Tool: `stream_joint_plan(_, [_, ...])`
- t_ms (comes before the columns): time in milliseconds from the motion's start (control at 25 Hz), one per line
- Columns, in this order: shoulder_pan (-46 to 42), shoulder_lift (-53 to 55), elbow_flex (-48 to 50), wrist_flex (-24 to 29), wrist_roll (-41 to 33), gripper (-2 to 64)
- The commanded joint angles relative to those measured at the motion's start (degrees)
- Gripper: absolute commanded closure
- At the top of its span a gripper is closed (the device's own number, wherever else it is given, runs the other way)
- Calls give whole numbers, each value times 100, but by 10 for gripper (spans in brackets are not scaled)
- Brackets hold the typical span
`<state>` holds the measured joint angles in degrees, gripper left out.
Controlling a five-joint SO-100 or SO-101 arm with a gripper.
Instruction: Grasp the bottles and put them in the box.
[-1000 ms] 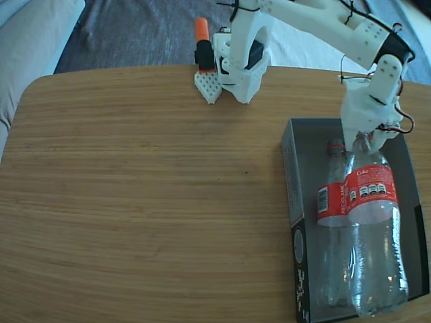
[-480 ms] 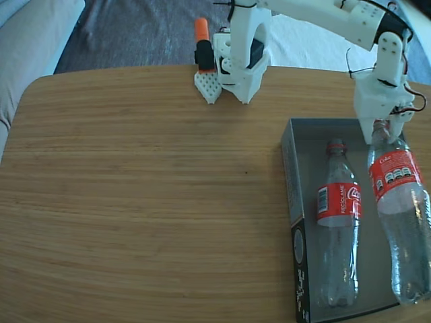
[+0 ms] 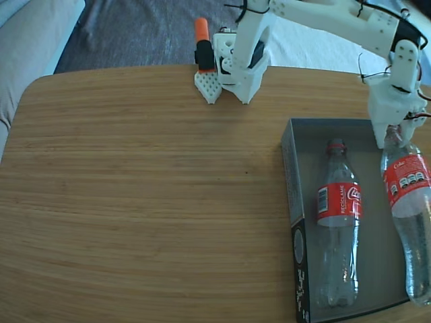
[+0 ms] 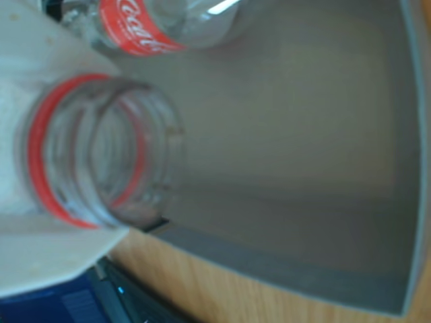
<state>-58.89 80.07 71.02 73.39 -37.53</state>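
One bottle [image 3: 339, 222] with a red label lies lengthwise in the left half of the box [image 3: 291, 168], cap toward the far wall. My gripper [image 3: 392, 136] is shut on the neck of the second bottle [image 3: 411, 202], which slants down along the box's right side and hides the right wall. In the wrist view, that bottle's neck [image 4: 87, 158], with its red ring, sits between my white fingers [image 4: 40, 60]. Behind it are the grey box floor [image 4: 289, 134] and the other bottle's label [image 4: 135, 30]. Whether the held bottle touches the floor I cannot tell.
The arm's white base [image 3: 242, 64] and an orange-and-black part [image 3: 204, 50] stand at the table's far edge. Bare wooden tabletop [image 3: 148, 188] spreads left of the box. A grey cushion [image 3: 27, 40] lies past the table's left corner.
My gripper has carried the held bottle to the right, from above the lying bottle to the box's right side, and the first bottle now shows in full.
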Motion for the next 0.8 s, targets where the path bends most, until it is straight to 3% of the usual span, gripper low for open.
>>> stream_joint_plan(0, [35, -79, -580, 9, -9, 618])
stream_joint_plan(360, [70, -879, -1318, 18, -9, 618])
stream_joint_plan(560, [193, -1002, -1266, 35, -9, 618])
stream_joint_plan(760, [272, -914, -1266, 404, -62, 618])
